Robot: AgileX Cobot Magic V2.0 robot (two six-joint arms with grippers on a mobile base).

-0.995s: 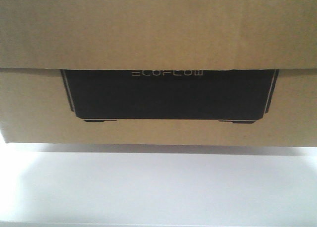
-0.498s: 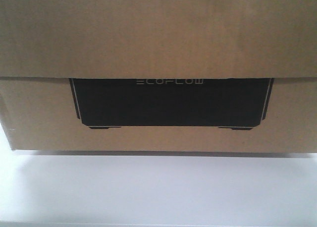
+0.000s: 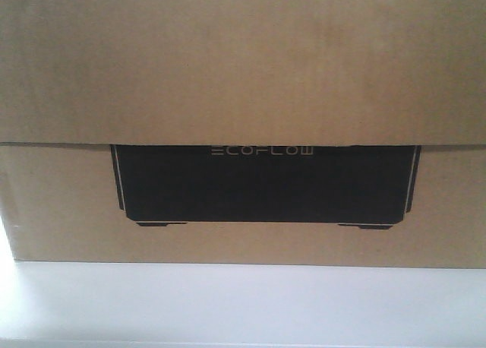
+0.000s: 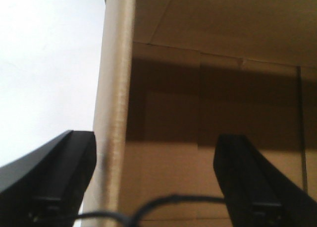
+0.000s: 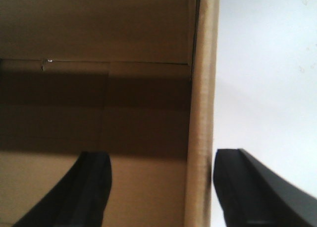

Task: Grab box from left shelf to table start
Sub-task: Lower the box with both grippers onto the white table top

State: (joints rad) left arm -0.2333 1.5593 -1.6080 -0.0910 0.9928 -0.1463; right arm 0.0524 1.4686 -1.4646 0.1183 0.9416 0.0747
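With the box [image 3: 243,74] apparently set on the table [image 3: 243,302], both the left gripper [image 4: 156,152] and right gripper [image 5: 161,167] stood spread astride its corner edges (clamping nothing), so withdrawal seemed next.

A thin dark cable [image 4: 166,199] sags in a shallow loop low in the left wrist view, running across the gap of the left pincer [image 4: 153,187], just behind its tips. A blank white expanse [image 4: 49,63] lies outward of that pincer's left finger. The same white fills the space beyond the right pincer [image 5: 161,187]'s outer finger. It is possibly a wall, but too washed out to tell.
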